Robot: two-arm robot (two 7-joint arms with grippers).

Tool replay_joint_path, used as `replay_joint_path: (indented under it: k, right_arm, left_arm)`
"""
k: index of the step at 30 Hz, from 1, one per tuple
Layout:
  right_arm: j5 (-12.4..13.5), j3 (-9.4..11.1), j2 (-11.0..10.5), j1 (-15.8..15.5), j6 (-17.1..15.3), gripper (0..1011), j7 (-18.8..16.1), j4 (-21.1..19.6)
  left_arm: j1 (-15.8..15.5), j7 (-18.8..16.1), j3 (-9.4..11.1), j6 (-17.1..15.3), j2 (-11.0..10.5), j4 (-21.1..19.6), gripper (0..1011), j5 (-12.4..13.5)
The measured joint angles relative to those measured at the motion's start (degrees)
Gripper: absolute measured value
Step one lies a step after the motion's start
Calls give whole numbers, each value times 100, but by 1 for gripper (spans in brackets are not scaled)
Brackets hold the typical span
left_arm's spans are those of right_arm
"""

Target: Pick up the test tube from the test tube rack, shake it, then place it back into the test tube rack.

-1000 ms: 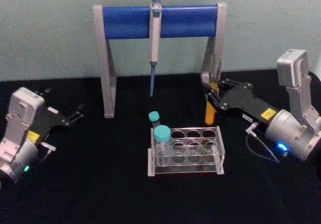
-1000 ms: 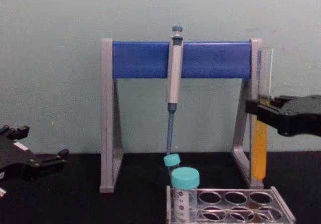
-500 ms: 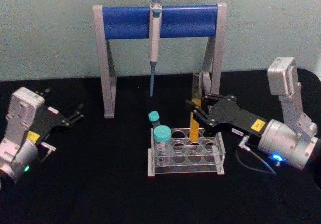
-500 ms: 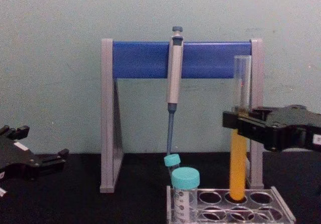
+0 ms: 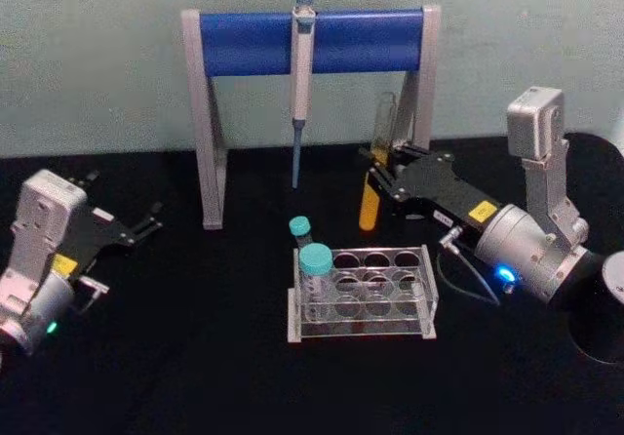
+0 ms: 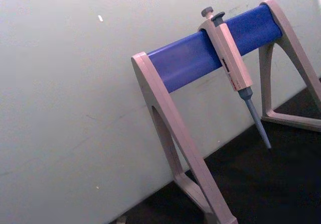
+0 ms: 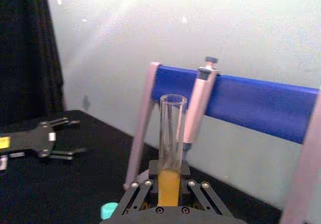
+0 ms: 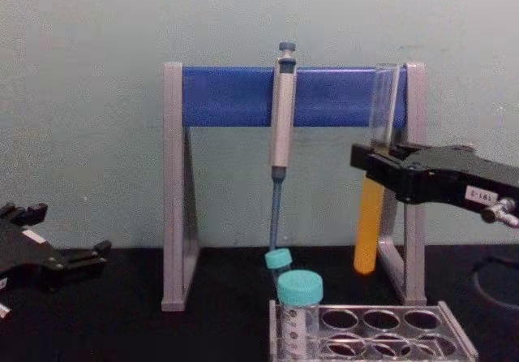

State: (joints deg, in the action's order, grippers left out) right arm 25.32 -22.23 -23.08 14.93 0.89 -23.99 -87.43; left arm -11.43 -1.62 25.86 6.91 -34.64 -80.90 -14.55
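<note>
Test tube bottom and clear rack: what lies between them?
Nothing: in the chest view the right gripper holds the slim glass test tube of orange liquid above the clear plastic rack.

We see the right gripper point(image 5: 375, 175) built of flat black plates, with small silver screws point(image 7: 145, 183) just behind its fingers. Farther back sit a yellow sticker point(image 5: 485, 211) and a white printed label point(image 8: 474, 193). Behind those come a silver cylindrical wrist point(image 5: 526, 255) with a blue light point(image 5: 504, 277), a thin cable point(image 5: 458, 281) and a grey boxy link point(image 5: 534, 123). Behind the black left gripper point(image 5: 146, 225) we note a grey housing point(image 5: 44, 206), a second yellow tag point(image 5: 63, 264) and a green light point(image 5: 51, 328).
</note>
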Motion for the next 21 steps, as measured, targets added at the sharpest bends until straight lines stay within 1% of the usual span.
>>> replay_joint_path:
  k: [7, 21]
  right_arm:
    - [-146, 114, 40, -3, -16, 229, 142, 48]
    - [-238, 236, 76, -74, -84, 229, 154, 4]
  left_arm:
    - [0, 0, 0, 0, 0, 0, 1001, 0]
    - [0, 0, 0, 0, 0, 0, 1001, 0]
